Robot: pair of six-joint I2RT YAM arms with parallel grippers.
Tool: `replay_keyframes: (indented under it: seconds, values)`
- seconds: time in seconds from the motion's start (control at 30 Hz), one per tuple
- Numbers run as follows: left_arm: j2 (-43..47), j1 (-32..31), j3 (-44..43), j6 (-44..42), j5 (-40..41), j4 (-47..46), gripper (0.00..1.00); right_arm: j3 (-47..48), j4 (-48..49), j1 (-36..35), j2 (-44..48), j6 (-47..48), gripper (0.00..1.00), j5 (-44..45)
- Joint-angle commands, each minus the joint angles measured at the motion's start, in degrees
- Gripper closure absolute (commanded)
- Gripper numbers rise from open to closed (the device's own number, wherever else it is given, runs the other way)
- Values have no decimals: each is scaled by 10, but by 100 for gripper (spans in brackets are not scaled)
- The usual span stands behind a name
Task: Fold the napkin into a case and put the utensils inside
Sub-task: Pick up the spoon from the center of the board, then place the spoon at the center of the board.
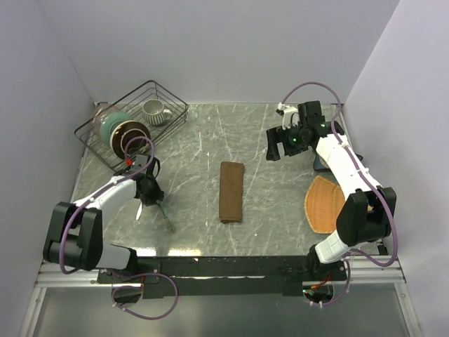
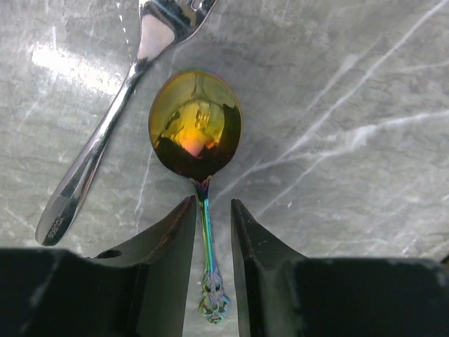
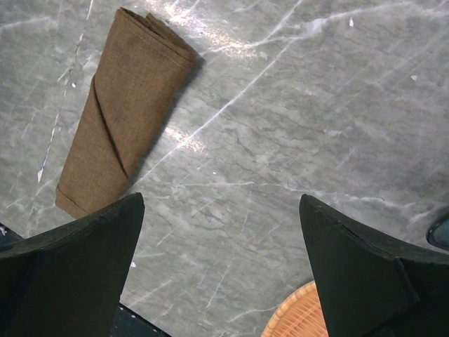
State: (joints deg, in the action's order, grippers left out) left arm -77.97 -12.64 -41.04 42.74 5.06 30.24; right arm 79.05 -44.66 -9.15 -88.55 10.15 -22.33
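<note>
The napkin [image 1: 231,191] lies folded into a narrow dark-brown case at the table's middle, also in the right wrist view [image 3: 123,112]. The spoon [image 2: 195,126], with a gold-orange bowl and an iridescent handle, lies flat on the marble beside the silver fork [image 2: 105,140]. My left gripper [image 2: 212,203] is down over the spoon, its jaws narrowed to either side of the thin handle with a small gap on each side. In the top view the left gripper [image 1: 149,193] covers most of the spoon [image 1: 167,219] and fork [image 1: 139,209]. My right gripper [image 1: 280,144] hovers wide open and empty [image 3: 221,203] right of the napkin.
A black wire basket [image 1: 133,123] with bowls and a mug [image 1: 154,110] stands at the back left. An orange-tan woven mat [image 1: 324,203] lies at the right, its edge under the right wrist [image 3: 295,319]. Walls close in on three sides.
</note>
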Motion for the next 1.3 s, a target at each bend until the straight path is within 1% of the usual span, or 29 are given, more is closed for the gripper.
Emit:
replay_keyframes:
  seconds: [0.0, 0.2, 0.23, 0.3, 0.33, 0.43, 0.5, 0.53, 0.57, 0.63, 0.67, 0.77, 0.87, 0.93, 0.97, 1.03, 1.1, 1.17, 1.2, 1.27]
  values:
    - [-27, -4, -22, 8, 12, -14, 68, -5, -8, 14, 5, 4, 0, -4]
    - [-67, -5, -23, 16, 11, -10, 73, -18, -15, 30, 18, 9, 0, -3]
    - [-71, -5, -22, 17, 11, -9, 75, -20, -15, 31, 21, 10, 0, -2]
    - [-78, -5, -26, 18, 6, -11, 83, -28, -14, 34, 26, 9, 0, -3]
    - [-80, -8, -33, 17, 3, -11, 85, -31, -14, 36, 28, 9, 0, -3]
    - [-86, -40, -90, 10, 2, -16, 90, -43, -10, 40, 33, 3, 0, -6]
    - [-95, -66, -161, -1, 4, -29, 99, -48, -13, 41, 34, 0, 0, -12]
    - [-103, -76, -193, -18, 16, -26, 99, -47, -14, 43, 34, 0, 0, -17]
    - [-131, -99, -268, -27, 25, -20, 99, -46, -19, 43, 32, 0, 0, -23]
    - [-156, -116, -340, -50, 40, -16, 99, -43, -22, 45, 29, 0, 0, -36]
    - [-180, -132, -399, -58, 39, -16, 99, -42, -24, 46, 24, -1, 0, -39]
    - [-229, -164, -494, -89, 45, -25, 99, -37, -35, 48, 8, -1, 0, -52]
    - [-266, -193, -546, -105, 34, -61, 99, -39, -38, 50, -3, -12, 0, -68]
    - [-279, -210, -562, -121, 39, -80, 99, -39, -39, 50, -7, -18, 0, -76]
    - [-289, -223, -569, -123, 44, -102, 99, -40, -39, 50, -8, -20, 0, -79]
    - [-298, -233, -572, -120, 54, -116, 99, -41, -36, 49, -9, -29, 0, -79]
    - [-309, -246, -573, -115, 87, -137, 99, -42, -29, 51, -9, -37, 0, -78]
    - [-311, -254, -554, -102, 114, -166, 99, -44, -22, 51, -10, -44, 0, -77]
    - [-310, -257, -543, -96, 138, -208, 99, -45, -21, 51, -11, -49, 0, -78]
    - [-307, -261, -516, -95, 147, -250, 99, -48, -18, 50, -13, -52, 0, -82]
